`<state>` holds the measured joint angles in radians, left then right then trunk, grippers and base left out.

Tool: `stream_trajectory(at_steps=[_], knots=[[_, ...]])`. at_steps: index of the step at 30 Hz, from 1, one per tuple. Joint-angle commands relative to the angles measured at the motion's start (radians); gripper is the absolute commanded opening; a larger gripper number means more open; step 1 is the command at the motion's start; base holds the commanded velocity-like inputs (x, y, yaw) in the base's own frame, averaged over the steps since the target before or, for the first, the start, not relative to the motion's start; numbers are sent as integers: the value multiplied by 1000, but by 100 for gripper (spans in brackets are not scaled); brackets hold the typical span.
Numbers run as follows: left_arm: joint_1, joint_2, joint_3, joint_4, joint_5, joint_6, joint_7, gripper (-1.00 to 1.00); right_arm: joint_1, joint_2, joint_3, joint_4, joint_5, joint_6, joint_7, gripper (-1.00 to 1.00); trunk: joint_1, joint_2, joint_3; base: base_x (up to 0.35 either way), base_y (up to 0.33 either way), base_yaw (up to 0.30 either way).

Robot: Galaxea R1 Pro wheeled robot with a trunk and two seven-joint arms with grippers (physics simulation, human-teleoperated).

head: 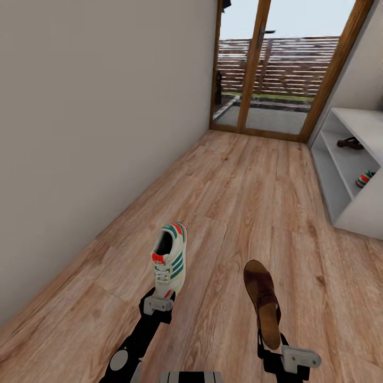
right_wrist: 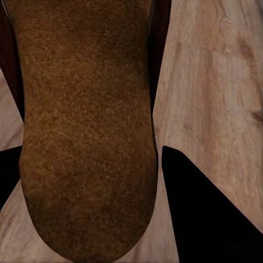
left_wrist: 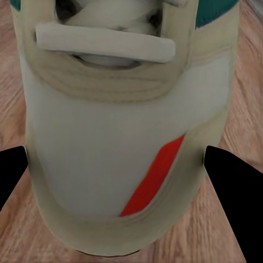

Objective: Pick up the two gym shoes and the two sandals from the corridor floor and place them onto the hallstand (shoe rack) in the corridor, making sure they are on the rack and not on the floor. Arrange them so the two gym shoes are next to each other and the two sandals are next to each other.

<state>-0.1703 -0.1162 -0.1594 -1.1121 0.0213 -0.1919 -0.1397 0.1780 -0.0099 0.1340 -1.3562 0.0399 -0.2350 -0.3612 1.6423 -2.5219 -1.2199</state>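
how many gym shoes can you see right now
2. One gym shoe is held up in the left pincer over the corridor floor. The other sits on a shelf of the hallstand, partly hidden behind its side panel.

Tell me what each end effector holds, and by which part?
Left end effector holds a gym shoe by its toe end. Right end effector holds a sandal by one end of its sole.

Gym shoe [left_wrist: 129, 142]: white upper, red-orange stripe on the toe, green patch at one edge, laces [left_wrist: 107, 43] across the top. Left gripper [left_wrist: 129, 181]: one dark finger [left_wrist: 235, 186] on each flank. Corridor floor [left_wrist: 241, 109]: wood-grain planks behind
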Motion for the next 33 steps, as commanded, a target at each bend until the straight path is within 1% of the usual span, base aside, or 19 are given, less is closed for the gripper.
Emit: stream_trajectory(at_steps=[1, 9, 23, 27, 33], knots=[[0, 0, 0, 0, 0, 0, 0, -100, 0, 0, 1, 0, -3, -1, 1, -100, 0, 0, 0, 196, 0, -15], [0, 0, 1, 0, 1, 0, 0, -100, 0, 0, 3, 1, -2, -3, 2, -100, 0, 0, 0, 254, 0, -8], [0, -1, 2, 8, -1, 0, 1, -100, 0, 0, 5, 1, -2, -5, 2, -100, 0, 0, 0, 316, -11, -14], [0, -2, 3, 15, -1, 0, 1, -100, 0, 0, 5, 2, -2, -5, 2, -100, 0, 0, 0, 324, -70, -153], [0, -2, 3, 19, -1, -1, 2, -100, 0, -1, 4, 2, -2, -5, 2, -100, 0, 0, 0, 325, -91, -238]])
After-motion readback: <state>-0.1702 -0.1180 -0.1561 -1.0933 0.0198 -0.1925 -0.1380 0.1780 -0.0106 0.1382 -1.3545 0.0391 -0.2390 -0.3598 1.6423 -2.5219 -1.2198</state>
